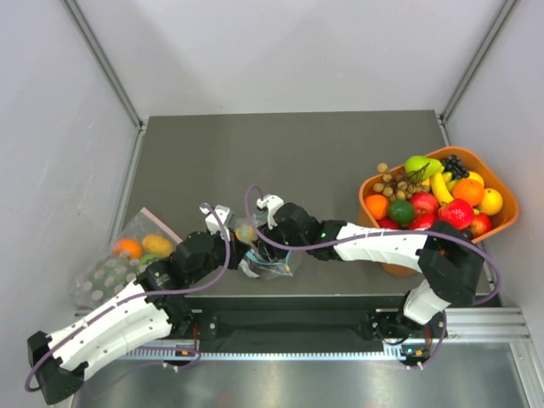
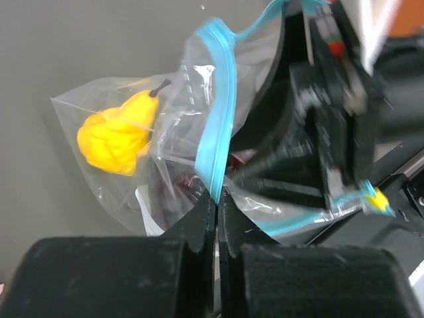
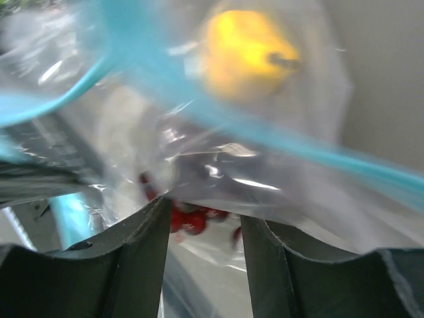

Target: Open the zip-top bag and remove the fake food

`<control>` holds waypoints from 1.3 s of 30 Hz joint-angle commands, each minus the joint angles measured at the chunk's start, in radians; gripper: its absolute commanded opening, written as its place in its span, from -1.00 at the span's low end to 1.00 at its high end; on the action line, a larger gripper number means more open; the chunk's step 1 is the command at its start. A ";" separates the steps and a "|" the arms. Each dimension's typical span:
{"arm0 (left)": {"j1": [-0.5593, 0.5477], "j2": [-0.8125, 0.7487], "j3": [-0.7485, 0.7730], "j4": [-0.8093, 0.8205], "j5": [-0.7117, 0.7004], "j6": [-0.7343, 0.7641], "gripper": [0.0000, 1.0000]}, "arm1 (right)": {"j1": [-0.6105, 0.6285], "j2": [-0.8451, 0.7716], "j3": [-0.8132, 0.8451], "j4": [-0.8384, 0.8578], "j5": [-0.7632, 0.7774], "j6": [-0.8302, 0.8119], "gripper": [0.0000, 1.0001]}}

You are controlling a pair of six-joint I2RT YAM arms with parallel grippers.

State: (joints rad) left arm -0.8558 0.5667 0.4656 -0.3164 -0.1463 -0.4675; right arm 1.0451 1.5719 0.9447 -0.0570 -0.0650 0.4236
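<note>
The zip-top bag (image 1: pixel 272 262) is found near the front middle of the dark table (image 1: pixel 297 161), between the two grippers. The bag is clear and crinkly, and a blue strip (image 2: pixel 223 99) is seen along its mouth. The mouth is pulled partly open.

The left gripper (image 2: pixel 217 202) is squeezed tight. The blue strip is pinched between its two black fingers (image 2: pixel 192 228), right at the tips, with no gap left.

The right gripper (image 3: pixel 203 211) is pressed close against the bag from the other side. Its fingers (image 3: pixel 142 245) are spread about halfway apart. The bag's thin plastic is stretched across the tips. Whether any plastic is really gripped there cannot be told, because that view is blurred.

The fake food (image 3: pixel 245 50) is seen inside the bag. A yellow fruit (image 2: pixel 119 136) with a dark stem is tucked in the end away from the left gripper. Small red pieces (image 3: pixel 189 220) are seen lower down, close to the fingertips.

An orange basket (image 1: pixel 486 163) is set at the right side of the table and is piled with toy fruit (image 1: pixel 425 204). A second clear bag (image 1: pixel 127 255) with a pink-red edge is laid at the left side, with more fruit inside. Both are well apart from the zip-top bag.
</note>
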 commanded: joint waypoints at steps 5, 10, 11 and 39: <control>0.006 0.021 -0.004 0.042 0.014 -0.025 -1.00 | 0.081 0.026 0.083 0.049 -0.085 -0.054 -0.07; 0.004 0.001 -0.012 0.043 0.022 -0.028 -1.00 | 0.093 0.095 0.095 0.049 -0.087 -0.059 -0.01; 0.006 -0.002 -0.012 0.043 0.024 -0.033 -1.00 | 0.095 0.111 0.097 0.058 -0.081 -0.060 0.00; 0.006 -0.039 -0.045 0.046 0.001 -0.059 -1.00 | 0.161 0.080 0.066 0.016 0.143 -0.077 -0.73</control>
State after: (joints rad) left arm -0.8433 0.5415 0.4229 -0.3408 -0.1532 -0.5091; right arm 1.1866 1.7332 1.0145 0.0132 0.0372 0.3584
